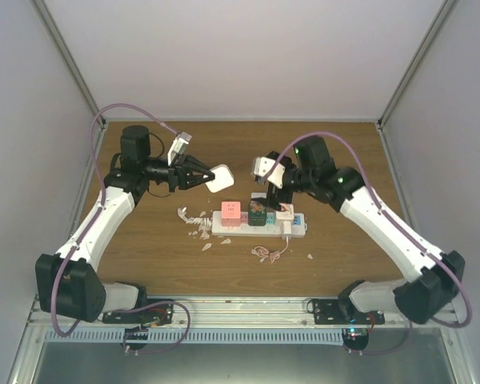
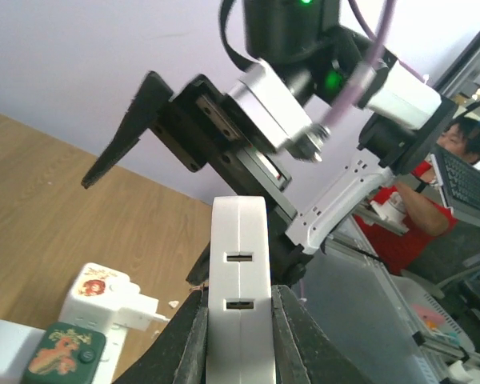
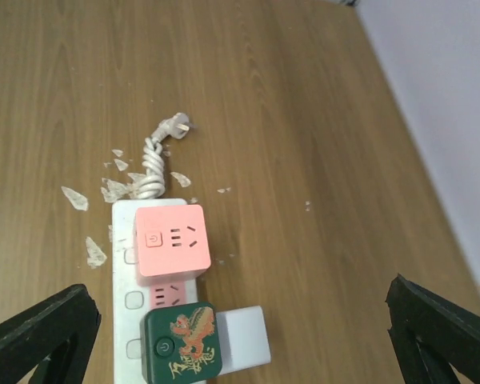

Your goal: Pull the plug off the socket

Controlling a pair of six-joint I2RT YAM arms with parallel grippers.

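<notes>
The socket (image 1: 260, 226) is a long white strip lying mid-table, also in the right wrist view (image 3: 130, 300). A pink cube (image 3: 170, 240), a green cube with a dragon print (image 3: 181, 342) and a white cube with a sticker (image 2: 96, 292) sit on it. A white block (image 3: 246, 336) lies against the green cube's side. My left gripper (image 1: 210, 178) hovers left of and behind the strip, shut on a white plug block (image 2: 238, 296) held in the air. My right gripper (image 3: 238, 296) hangs above the strip with its fingers (image 3: 40, 336) spread wide, holding nothing.
The strip's short white cord (image 3: 152, 168) is coiled at its pink end, its plug (image 3: 174, 126) loose on the wood. Small white flakes (image 1: 196, 224) litter the table left of the strip. White walls enclose the table on three sides.
</notes>
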